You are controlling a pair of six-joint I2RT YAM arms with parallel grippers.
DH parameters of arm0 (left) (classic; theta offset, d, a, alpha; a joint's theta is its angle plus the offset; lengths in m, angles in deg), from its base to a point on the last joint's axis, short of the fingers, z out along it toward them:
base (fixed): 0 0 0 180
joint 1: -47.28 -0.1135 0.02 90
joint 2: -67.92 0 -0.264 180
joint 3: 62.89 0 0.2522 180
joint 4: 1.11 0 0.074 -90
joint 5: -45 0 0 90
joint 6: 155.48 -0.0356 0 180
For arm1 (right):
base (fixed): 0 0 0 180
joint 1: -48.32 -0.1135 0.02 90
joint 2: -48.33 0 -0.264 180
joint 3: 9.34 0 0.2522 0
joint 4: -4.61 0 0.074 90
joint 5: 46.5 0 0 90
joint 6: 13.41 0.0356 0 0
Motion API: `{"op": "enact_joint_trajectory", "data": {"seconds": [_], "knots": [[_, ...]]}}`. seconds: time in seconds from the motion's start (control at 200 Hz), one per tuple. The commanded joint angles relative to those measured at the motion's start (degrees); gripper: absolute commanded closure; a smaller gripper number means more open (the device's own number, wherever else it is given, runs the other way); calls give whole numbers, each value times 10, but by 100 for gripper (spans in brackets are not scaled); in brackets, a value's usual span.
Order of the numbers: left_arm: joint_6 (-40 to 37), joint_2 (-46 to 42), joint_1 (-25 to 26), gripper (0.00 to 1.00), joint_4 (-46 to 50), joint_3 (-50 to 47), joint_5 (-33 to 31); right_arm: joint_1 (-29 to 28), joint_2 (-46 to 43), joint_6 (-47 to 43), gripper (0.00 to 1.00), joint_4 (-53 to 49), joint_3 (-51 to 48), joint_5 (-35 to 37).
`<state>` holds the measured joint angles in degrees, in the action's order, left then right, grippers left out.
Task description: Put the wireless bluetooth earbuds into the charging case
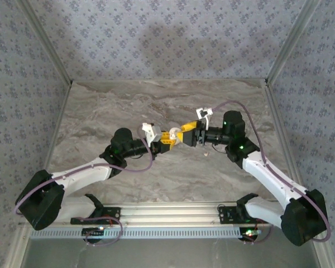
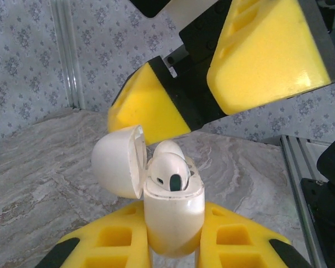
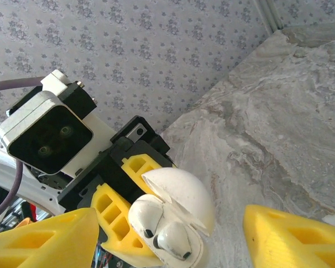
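Cream charging case (image 2: 173, 215) in left hand (image 2: 173, 245); right wrist reveals both earbuds (image 3: 163, 228).

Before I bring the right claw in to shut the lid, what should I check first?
1. Left claw shut on the charging case, body upright between its fingers: ok.
2. Lid hinged back and open: ok.
3. Front earbud and rear earbud both in the case: ok.
4. Both pushed fully home: cannot tell; their heads rise above the case's edge.
5. Right claw open, one finger on each side of the case: ok.
6. Right claw's fingers free of the lid: cannot tell; in the left wrist view one sits very close to it.
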<state>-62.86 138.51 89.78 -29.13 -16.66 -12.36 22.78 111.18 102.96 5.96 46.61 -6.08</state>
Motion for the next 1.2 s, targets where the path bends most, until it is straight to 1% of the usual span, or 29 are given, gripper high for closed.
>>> {"op": "enact_joint_trajectory", "data": {"seconds": [0.0, 0.135, 0.305, 0.38, 0.54, 0.725, 0.879, 0.999, 1.149, 1.194], "knots": [[-9, -14, 1, 89, -5, 9, 21, -3, 15, 4, 28, 18, 27, -36], [-10, -13, 2, 89, -3, 12, 24, -7, 28, 5, 28, 19, 36, -48], [-15, -12, 1, 89, 3, 15, 22, -8, 21, 5, 29, 29, 32, -56], [-15, -11, 0, 88, 4, 14, 20, -8, 15, 5, 31, 34, 28, -61], [-11, -11, -6, 89, 4, 10, 15, -7, -13, 6, 39, 38, 9, -68], [-4, -13, -14, 89, 2, 6, 17, 2, -58, 7, 45, 27, -27, -55], [5, -13, -16, 89, 9, 6, 16, 15, -73, 2, 45, -15, -29, -21], [9, -25, -18, 89, 63, 14, -11, 23, -61, -14, 44, -77, -10, 26], [12, -41, -29, 89, 214, 50, -85, 23, -21, -11, 43, -110, 3, 70], [23, -43, -38, 89, 243, 55, -90, 23, -11, -7, 43, -120, 7, 86]]}}
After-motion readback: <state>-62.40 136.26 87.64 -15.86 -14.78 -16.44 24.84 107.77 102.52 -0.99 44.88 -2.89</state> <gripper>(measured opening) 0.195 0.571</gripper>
